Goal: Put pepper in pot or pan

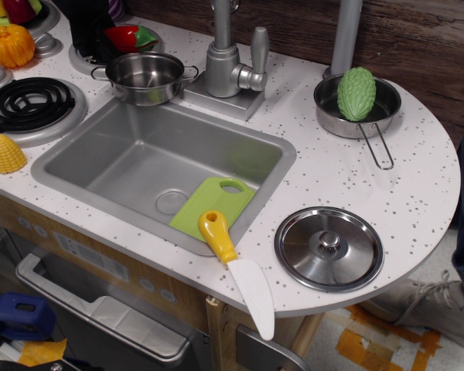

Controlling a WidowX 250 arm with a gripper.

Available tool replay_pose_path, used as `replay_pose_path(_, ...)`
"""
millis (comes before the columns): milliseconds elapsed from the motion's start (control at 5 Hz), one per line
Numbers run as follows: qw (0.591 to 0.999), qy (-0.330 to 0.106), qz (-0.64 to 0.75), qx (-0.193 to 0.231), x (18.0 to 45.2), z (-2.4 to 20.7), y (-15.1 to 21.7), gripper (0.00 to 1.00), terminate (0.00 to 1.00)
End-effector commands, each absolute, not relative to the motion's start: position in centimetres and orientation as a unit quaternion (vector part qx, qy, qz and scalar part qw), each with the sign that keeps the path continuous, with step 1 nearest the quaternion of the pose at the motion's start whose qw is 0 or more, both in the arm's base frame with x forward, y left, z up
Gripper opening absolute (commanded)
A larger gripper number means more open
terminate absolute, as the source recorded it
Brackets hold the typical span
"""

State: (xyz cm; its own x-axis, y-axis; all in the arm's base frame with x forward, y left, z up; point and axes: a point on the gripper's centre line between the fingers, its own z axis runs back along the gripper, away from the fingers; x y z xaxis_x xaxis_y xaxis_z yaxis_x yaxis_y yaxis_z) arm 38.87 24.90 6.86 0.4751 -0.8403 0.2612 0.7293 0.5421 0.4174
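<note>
The red pepper [126,38], its green stem end pointing right, is held at the back left, just behind and above the pot's far rim. My black gripper [108,40] is shut on the pepper's left end; its fingers are dark and hard to tell apart. The shiny steel pot [145,77] with two wire loop handles stands upright and empty between the back burner and the sink, left of the faucet.
A sink [116,158] holds a green cutting board [213,207]. A yellow-handled toy knife [236,267] lies on the sink's front edge. A steel lid [329,247], a long-handled pan [371,120] with a green bumpy vegetable [356,93], a faucet [228,66], a coil burner [31,102], a corn toy [5,153] and an orange ribbed toy [10,45] surround it.
</note>
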Motion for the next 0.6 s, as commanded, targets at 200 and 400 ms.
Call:
replay_pose_path(200, 0.828, -0.250, -0.474, 0.166, 39.49, 10.54, 24.91, 1.00, 0.00)
replay_pose_path(400, 0.828, -0.250, -0.474, 0.166, 39.49, 10.54, 24.91, 1.00, 1.00)
